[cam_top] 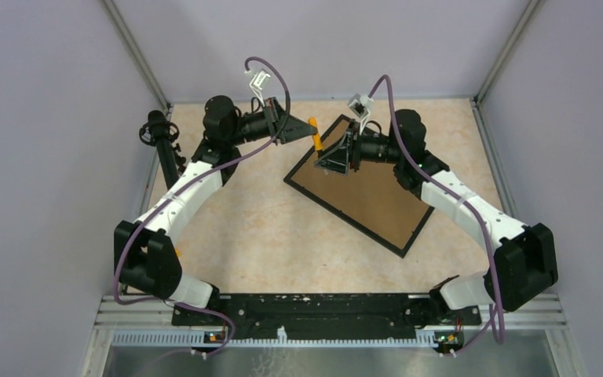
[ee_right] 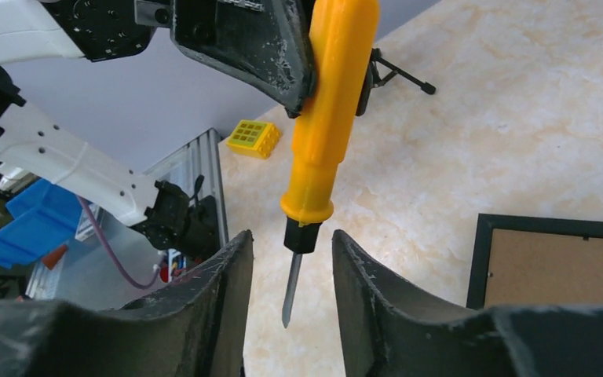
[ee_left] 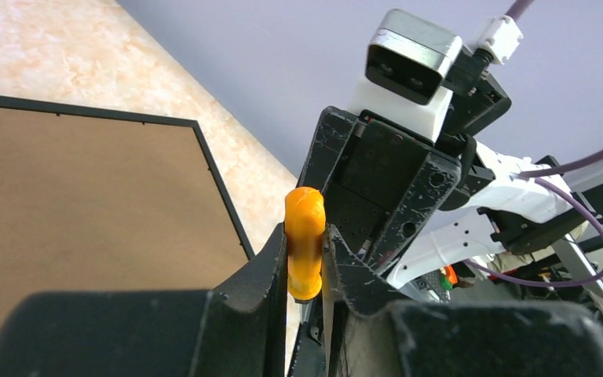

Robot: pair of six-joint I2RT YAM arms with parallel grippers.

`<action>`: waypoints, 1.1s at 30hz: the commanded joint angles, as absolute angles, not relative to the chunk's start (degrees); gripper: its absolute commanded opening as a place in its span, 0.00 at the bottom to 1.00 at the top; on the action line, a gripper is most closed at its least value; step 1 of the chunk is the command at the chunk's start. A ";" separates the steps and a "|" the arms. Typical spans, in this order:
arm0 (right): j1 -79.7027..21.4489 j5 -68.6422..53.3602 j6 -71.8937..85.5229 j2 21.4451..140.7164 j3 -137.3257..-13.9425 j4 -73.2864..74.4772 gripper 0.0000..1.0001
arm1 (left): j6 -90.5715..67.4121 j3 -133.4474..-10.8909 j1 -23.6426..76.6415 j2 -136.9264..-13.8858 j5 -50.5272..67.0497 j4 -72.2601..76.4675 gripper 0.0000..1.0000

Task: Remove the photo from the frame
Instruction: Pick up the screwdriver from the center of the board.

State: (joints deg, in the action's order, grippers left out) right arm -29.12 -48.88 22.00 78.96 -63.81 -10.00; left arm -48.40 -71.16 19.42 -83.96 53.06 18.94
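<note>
The frame point(cam_top: 377, 206) lies back up on the table, showing its brown board and thin black border point(ee_left: 86, 204) point(ee_right: 553, 265). The photo is hidden under that board. My left gripper point(cam_top: 308, 130) point(ee_left: 306, 234) is shut on the handle of an orange screwdriver point(cam_top: 315, 135) point(ee_left: 305, 236) point(ee_right: 331, 118), held in the air above the frame's far corner, blade down. My right gripper point(cam_top: 324, 155) point(ee_right: 290, 237) faces it, jaws apart on either side of the black collar and metal blade, with a gap on both sides.
A black stand point(cam_top: 157, 130) point(ee_right: 402, 72) sits at the table's far left edge. A yellow grid block point(ee_right: 253, 137) lies on the table by the rail. Both wrists hang close together over the frame's far corner. Grey walls enclose three sides.
</note>
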 commanded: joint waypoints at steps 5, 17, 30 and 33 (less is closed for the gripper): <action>-29.79 -47.92 13.88 79.01 -68.95 -0.84 0.03 | -52.80 -67.55 18.80 -81.10 58.07 30.29 0.17; -29.77 -62.21 -3.51 74.66 -66.83 25.61 0.00 | 37.45 -83.48 18.73 -75.95 62.87 -40.52 0.99; -33.36 -57.76 -7.75 70.90 -63.47 28.07 0.00 | 16.17 -82.18 30.18 -80.38 64.46 -38.67 0.94; -34.07 -55.60 -8.51 70.54 -63.68 28.69 0.00 | 8.29 -81.94 30.39 -81.11 65.41 -35.37 0.89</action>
